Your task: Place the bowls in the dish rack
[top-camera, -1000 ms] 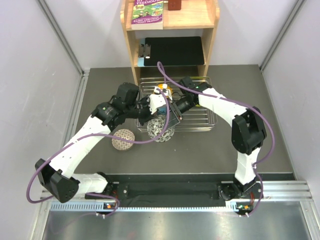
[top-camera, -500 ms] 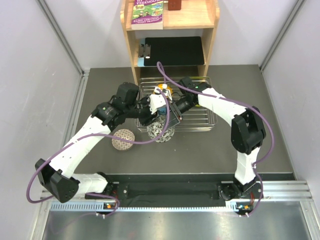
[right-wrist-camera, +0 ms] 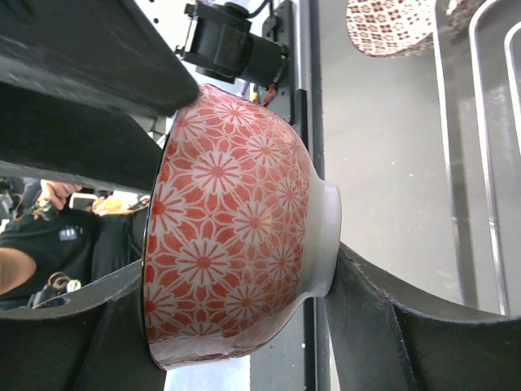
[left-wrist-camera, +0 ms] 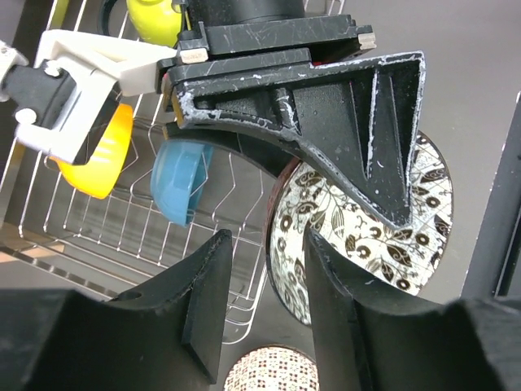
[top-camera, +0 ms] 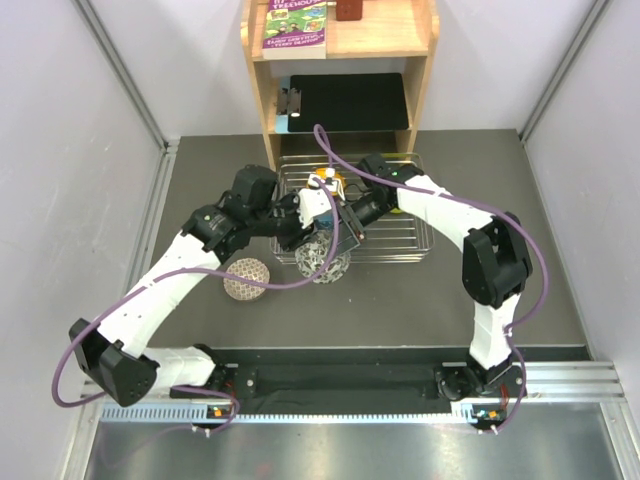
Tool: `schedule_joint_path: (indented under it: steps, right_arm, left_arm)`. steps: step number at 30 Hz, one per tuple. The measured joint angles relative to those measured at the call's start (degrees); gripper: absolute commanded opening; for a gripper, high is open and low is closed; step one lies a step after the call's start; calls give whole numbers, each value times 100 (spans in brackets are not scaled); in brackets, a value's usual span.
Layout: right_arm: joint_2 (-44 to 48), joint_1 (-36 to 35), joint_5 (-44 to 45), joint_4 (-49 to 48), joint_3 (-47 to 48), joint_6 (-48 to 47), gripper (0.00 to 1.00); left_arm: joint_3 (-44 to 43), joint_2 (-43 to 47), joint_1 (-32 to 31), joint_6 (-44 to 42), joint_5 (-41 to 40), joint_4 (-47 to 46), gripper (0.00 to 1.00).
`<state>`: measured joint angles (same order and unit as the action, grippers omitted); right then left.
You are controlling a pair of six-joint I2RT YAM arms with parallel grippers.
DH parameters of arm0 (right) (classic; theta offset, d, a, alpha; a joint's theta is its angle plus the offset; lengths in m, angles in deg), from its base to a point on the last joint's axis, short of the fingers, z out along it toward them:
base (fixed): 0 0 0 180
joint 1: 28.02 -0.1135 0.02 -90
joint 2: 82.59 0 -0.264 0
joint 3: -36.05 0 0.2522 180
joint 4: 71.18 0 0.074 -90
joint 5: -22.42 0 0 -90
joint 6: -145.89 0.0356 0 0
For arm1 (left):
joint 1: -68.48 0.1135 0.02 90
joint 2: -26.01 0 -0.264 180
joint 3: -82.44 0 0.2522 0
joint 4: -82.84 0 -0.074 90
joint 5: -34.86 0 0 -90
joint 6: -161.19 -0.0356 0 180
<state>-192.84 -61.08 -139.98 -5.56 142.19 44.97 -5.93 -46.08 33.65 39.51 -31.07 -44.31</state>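
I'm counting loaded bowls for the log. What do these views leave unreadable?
Top view: the left arm and right arm cover the dish rack's left half, so bowls there cannot be counted.
Left wrist view: the lime-green bowl is cut off by the top edge.
Right wrist view: the right edge of the frame cuts off most of the rack.

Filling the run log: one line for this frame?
right pincer: shut on red floral bowl | left pincer: open, astride its rim | dish rack: holds orange bowl, blue bowl, lime-green bowl
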Motion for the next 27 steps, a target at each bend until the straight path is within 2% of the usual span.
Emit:
schedule_joint_path:
  steps: [12, 23, 27]
  right_arm:
    - [0, 240, 372, -46, 0, 59, 0]
    - [0, 1071, 861, -9, 452, 94, 0]
    - [7, 1355, 1333, -33, 640, 83, 0]
  left_arm:
    - [48, 468, 15, -4, -328, -4, 47]
    - [599, 728, 203, -109, -699, -26, 46]
    - [824, 826, 461, -153, -719, -37, 45]
